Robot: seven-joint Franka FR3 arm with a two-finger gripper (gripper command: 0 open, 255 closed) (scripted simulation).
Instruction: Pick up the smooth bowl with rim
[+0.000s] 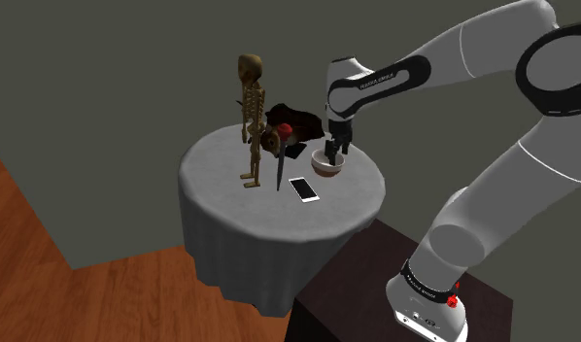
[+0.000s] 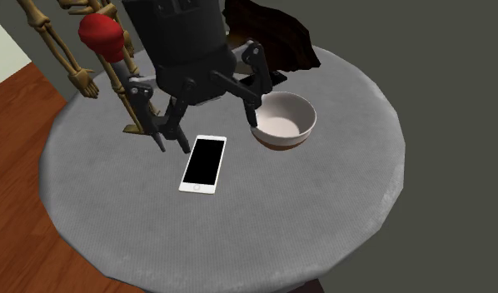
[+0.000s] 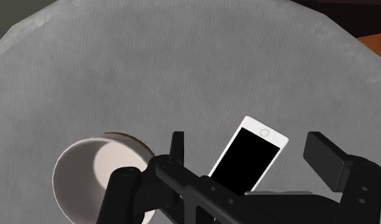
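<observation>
The surface [image 2: 339, 208] is draped in grey cloth, matt, with a fine woven grain. The bowl [image 2: 282, 118] looks smooth, white inside and brown underneath. The phone [image 2: 203, 164] has a glossy black screen. The floor [image 1: 65, 282] is reddish wood planks, and the fingers [image 3: 326, 159] are matt black.

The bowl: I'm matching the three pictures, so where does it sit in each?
Shoulder view: bowl on the round table's right side, up and right of the phone.
Second exterior view: bowl right of centre, right of the phone.
Wrist view: bowl beside the phone.
Shared landmark: the phone.
</observation>
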